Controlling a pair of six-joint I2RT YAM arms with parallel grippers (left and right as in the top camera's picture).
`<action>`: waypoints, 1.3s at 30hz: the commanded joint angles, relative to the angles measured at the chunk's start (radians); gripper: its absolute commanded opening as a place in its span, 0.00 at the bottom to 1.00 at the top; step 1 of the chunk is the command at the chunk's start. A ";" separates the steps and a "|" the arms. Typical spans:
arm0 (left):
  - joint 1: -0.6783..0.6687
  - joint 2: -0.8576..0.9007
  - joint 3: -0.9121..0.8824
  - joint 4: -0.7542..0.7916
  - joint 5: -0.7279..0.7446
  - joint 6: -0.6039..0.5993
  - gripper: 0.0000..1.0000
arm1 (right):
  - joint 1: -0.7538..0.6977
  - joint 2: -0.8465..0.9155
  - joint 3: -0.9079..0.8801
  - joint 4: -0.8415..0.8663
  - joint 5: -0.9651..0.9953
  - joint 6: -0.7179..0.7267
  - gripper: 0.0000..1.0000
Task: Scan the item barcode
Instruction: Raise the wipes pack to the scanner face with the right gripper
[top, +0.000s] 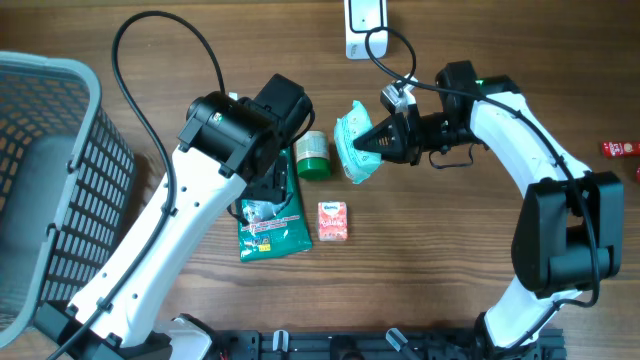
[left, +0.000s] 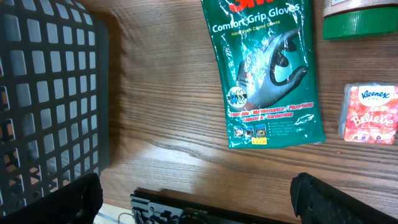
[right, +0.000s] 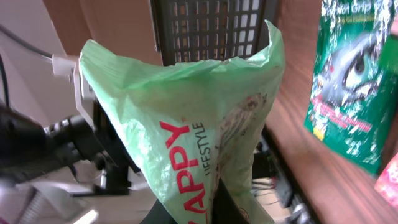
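A light green plastic packet (top: 355, 145) with red lettering hangs above the table at back centre, with my right gripper (top: 378, 140) shut on it. In the right wrist view the packet (right: 186, 124) fills the middle, and the right gripper (right: 211, 208) pinches its lower edge. No barcode shows on the side in view. A white device (top: 365, 25) with a cable stands at the table's far edge, just behind the packet. My left gripper (left: 202, 199) is open with nothing between its fingers, high over bare wood beside the gloves packet (left: 270, 68).
A dark green gloves packet (top: 270, 228), a green-lidded jar (top: 313, 157) and a pink tissue pack (top: 333, 221) lie mid-table. A grey mesh basket (top: 50, 180) stands at the left, close to the left arm. A small red item (top: 620, 148) lies at the right edge.
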 joint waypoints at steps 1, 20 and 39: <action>0.003 -0.016 -0.002 0.000 -0.017 -0.017 1.00 | -0.003 -0.024 0.001 0.002 -0.042 0.344 0.04; 0.003 -0.016 -0.002 0.000 -0.017 -0.017 1.00 | -0.001 -0.024 0.001 0.210 0.531 0.520 0.04; 0.003 -0.016 -0.002 0.000 -0.017 -0.017 1.00 | -0.004 -0.074 0.099 0.899 1.010 0.384 0.04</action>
